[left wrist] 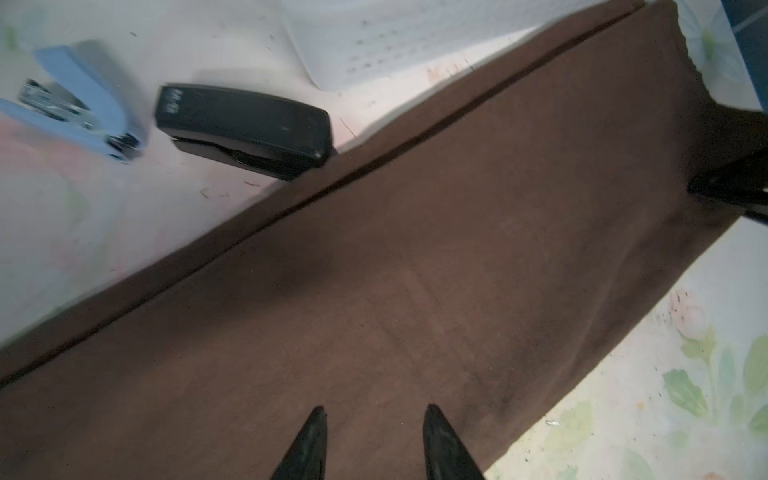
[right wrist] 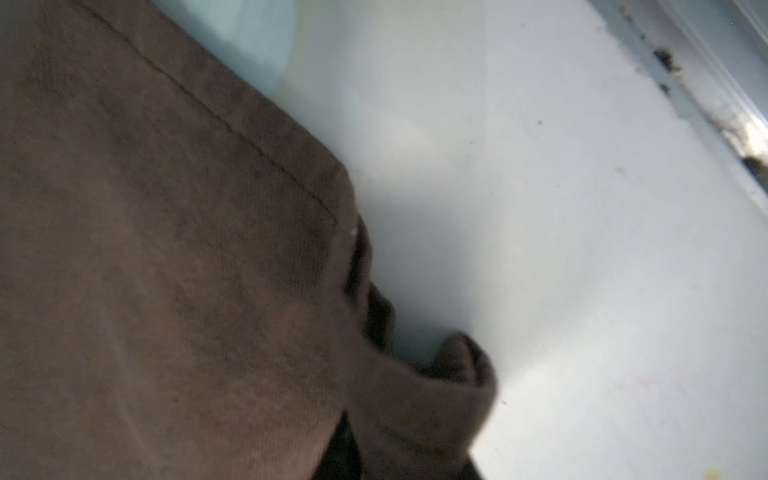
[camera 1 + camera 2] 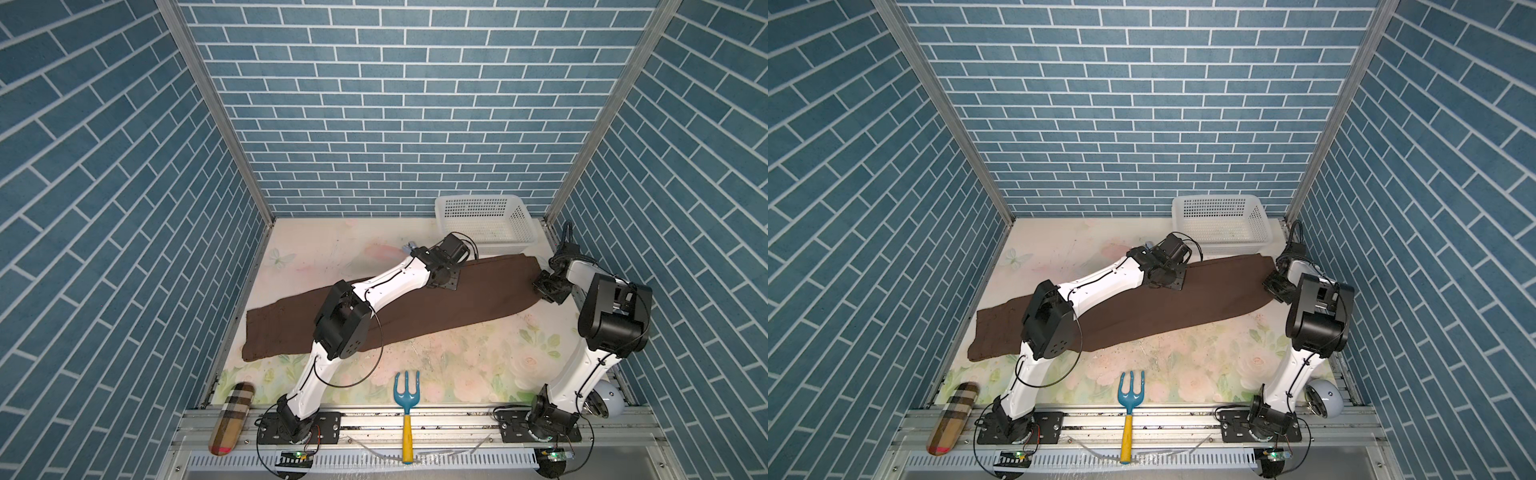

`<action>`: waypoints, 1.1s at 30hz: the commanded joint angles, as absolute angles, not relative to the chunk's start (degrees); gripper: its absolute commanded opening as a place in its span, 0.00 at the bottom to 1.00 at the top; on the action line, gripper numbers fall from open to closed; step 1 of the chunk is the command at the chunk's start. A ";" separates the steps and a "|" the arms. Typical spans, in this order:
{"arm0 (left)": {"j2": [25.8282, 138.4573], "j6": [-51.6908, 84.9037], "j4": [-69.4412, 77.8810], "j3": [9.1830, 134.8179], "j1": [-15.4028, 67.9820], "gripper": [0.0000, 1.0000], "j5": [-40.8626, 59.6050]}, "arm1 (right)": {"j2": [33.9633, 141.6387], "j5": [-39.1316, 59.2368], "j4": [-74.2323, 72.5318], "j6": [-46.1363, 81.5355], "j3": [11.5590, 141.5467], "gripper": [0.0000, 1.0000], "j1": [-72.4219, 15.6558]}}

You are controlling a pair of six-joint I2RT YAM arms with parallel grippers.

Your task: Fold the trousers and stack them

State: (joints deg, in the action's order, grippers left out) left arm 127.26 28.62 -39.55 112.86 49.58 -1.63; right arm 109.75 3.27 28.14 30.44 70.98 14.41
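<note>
Trousers (image 3: 490, 296) (image 3: 1217, 296): brown pair, lying flat as one long diagonal strip on the flowery worktop (image 3: 478, 365). One end is by the left edge, the other runs up toward the far right corner.
Seam: a dark line runs along the far side of the fabric (image 1: 415, 270) in the left wrist view.
Left gripper (image 1: 376, 440): hanging over the middle of the strip, jaws spread, nothing but cloth showing between them. Can't tell if the tips actually touch it.
Right gripper (image 3: 543, 287): at the far right end of the trousers, jaws pressed together on the edge. The fabric (image 2: 145, 249) puckers up there.
Basket (image 3: 515, 220): white, in the far right corner, just beside that end.
Staplers: a blue one (image 1: 87, 99) and a black one (image 1: 245, 129) on the far side, the black one right up against the cloth.
Near edge: garden fork (image 3: 407, 411) mid-way, plaid pouch (image 3: 230, 417) at the left corner.
</note>
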 commanded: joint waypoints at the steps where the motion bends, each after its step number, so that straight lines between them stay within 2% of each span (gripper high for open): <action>1: 129.72 28.54 -41.58 116.40 50.91 0.40 -0.25 | 112.32 4.31 28.02 30.41 71.67 0.00 14.55; 12: 130.35 28.87 -44.21 118.80 51.24 0.38 -0.31 | 94.14 -9.92 25.37 32.98 66.84 0.00 19.08; 16: 130.25 30.30 -44.34 118.54 51.15 0.37 -0.02 | 92.03 -9.98 24.92 31.86 67.06 0.00 16.85; 25: 129.71 36.17 -41.76 112.76 50.13 0.32 3.88 | 87.06 -11.87 20.30 25.63 66.25 0.00 -3.64; 33: 126.19 46.07 -36.02 97.44 43.36 0.30 7.56 | 81.65 -13.92 21.14 22.65 64.10 0.00 -22.18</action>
